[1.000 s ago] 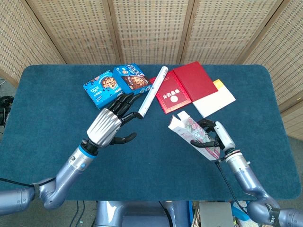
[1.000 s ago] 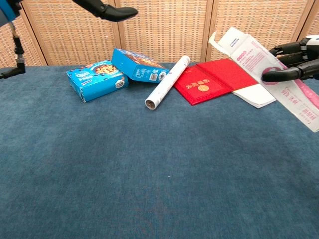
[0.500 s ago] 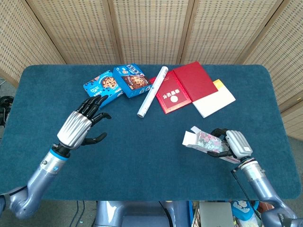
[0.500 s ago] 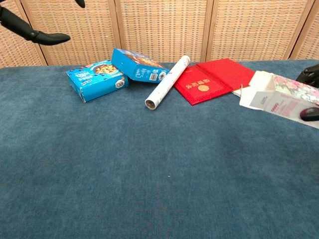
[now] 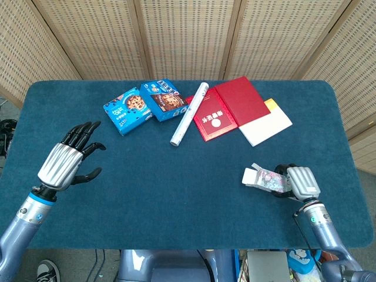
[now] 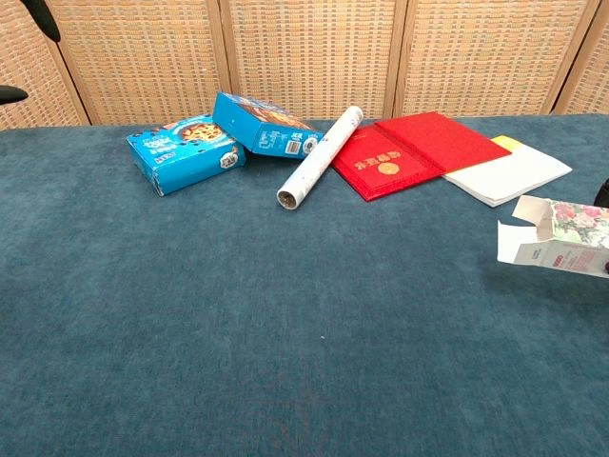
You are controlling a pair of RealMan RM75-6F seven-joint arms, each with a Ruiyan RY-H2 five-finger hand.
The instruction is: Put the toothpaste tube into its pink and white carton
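Both my hands have drawn back toward me since the last frames. My left hand [image 5: 69, 163] has pulled off to the near left over the tabletop [image 5: 176, 194], well apart from everything, and holds nothing, its fingers [image 5: 82, 134] spread; in the chest view only dark fingertips show at the top left edge. My right hand [image 5: 299, 183] has come to the near right with the carton [image 5: 267, 178], which now sits lower and flatter than before, lying nearly level, its open end with the flaps facing left. My right fingers are curled round its right end, though I cannot tell just how they sit. In the chest view the carton [image 6: 561, 236] reaches the right edge, flaps open, and I cannot tell whether it touches the cloth.

Nothing at the far side has shifted. The tube [image 5: 189, 114] lies untouched, between the blue boxes [image 5: 144, 106] and the red booklet [image 5: 226, 107], well apart from the carton. A white pad [image 5: 267, 127] lies just right of the booklet.
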